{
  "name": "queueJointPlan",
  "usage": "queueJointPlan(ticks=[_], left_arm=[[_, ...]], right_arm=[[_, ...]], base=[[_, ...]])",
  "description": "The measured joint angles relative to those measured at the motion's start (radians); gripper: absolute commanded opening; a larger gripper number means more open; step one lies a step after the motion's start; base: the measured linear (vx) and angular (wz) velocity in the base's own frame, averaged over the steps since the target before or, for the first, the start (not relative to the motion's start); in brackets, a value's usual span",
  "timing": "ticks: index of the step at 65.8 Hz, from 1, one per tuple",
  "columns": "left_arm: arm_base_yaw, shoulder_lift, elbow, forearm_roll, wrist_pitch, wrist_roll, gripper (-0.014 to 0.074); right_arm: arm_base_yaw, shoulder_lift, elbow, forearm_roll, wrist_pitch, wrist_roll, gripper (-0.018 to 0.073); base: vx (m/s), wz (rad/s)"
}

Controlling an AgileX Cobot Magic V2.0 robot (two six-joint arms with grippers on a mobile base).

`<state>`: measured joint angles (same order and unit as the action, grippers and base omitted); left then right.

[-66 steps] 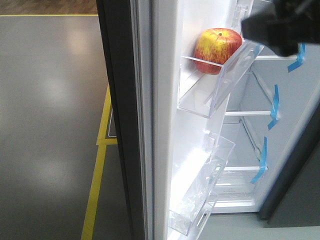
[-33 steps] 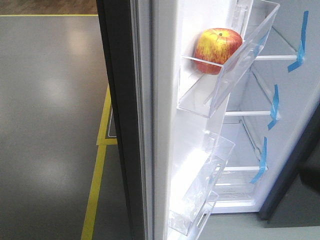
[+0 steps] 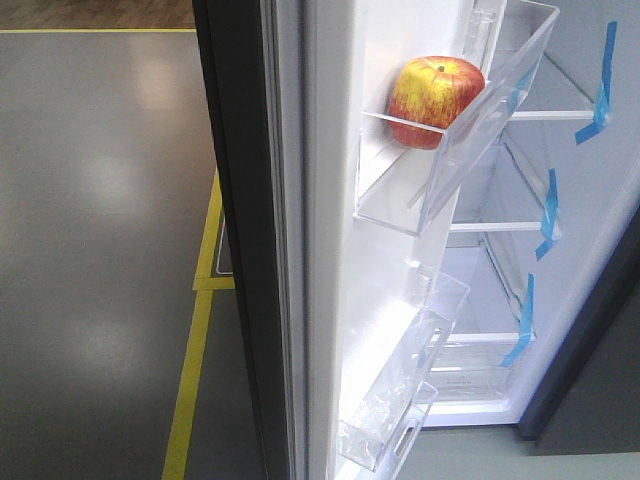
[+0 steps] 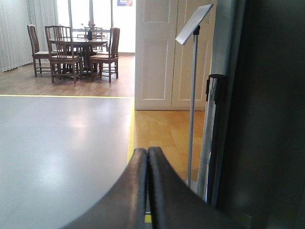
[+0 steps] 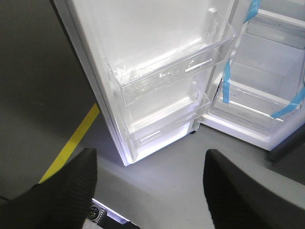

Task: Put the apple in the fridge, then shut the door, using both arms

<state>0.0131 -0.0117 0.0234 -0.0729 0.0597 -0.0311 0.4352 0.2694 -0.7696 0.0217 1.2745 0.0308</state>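
The red and yellow apple rests in the top clear bin on the white inner face of the open door. Behind it the fridge shows its white shelves and strips of blue tape. No gripper appears in the front view. My left gripper is shut with nothing in it, close to the door's dark grey outer face. Well above the floor, my right gripper stands open and empty in front of the door's lower bins.
A yellow floor line runs along the grey floor left of the door. A sign stand and a chrome post rise beside the dark door face. Chairs and a table stand far off.
The black arm that crossed the top right of the front view a second ago has dropped out of that view. The apple and the door have stayed put.
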Motion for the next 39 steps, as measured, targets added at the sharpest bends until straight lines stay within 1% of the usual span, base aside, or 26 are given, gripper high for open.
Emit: queueJointPlan(ticks=[11,39], left_arm=[[0.000,0.000,0.000,0.000,0.000,0.000,-0.0006],[0.000,0.000,0.000,0.000,0.000,0.000,-0.0006]], right_arm=[[0.000,-0.046,0.004,0.000,0.002,0.000,0.0452],[0.000,-0.050,0.004,0.001,0.004,0.002,0.0452]], base=[[0.00,0.00],[0.00,0.00]])
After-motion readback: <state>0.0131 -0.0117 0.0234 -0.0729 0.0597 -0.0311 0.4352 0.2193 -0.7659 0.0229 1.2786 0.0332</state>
